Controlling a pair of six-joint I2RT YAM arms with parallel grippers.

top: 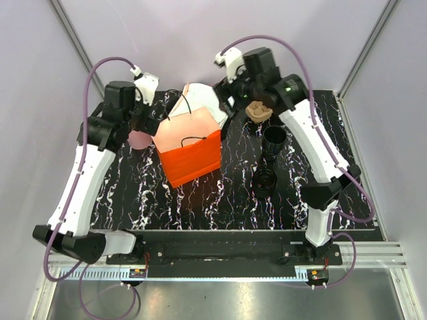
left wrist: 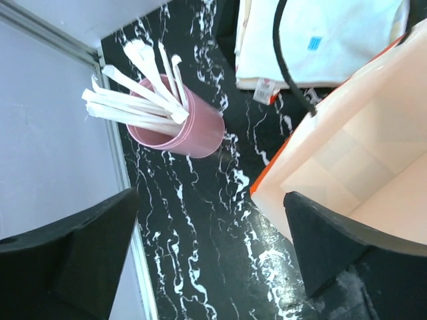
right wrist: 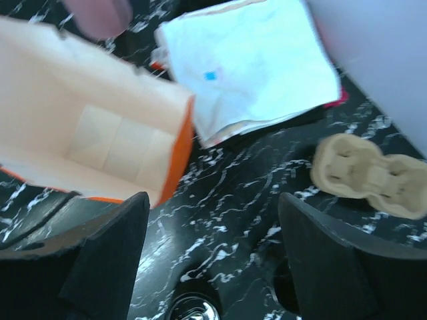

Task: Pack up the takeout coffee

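The left claw point(left wrist: 210, 200) stands wide and holds nothing. A pink cup point(left wrist: 193, 130) of stirrers sits ahead of it, off its left finger, and the open mouth of the orange bag point(top: 193, 157) lies just beside its right finger. I cannot tell whether that finger touches the rim. The bag stands upright on the surface point(top: 233, 193) between the 2 claws, and nothing shows inside it.

The right claw point(right wrist: 213, 200) is also wide and empty. The bag's far corner is off its left finger and the cardboard tray point(right wrist: 370, 173) lies ahead, past its right finger. The takeout coffee point(top: 273, 139) stands on the surface behind this claw, toward the arm's base. A second black cup point(top: 265, 179) stands nearer the base again.

The bag looks ready and the packing itself is not yet begun. The next move likely belongs to the right claw: go to the cardboard tray and close on it. The bag's thin walls could fold if nudged.
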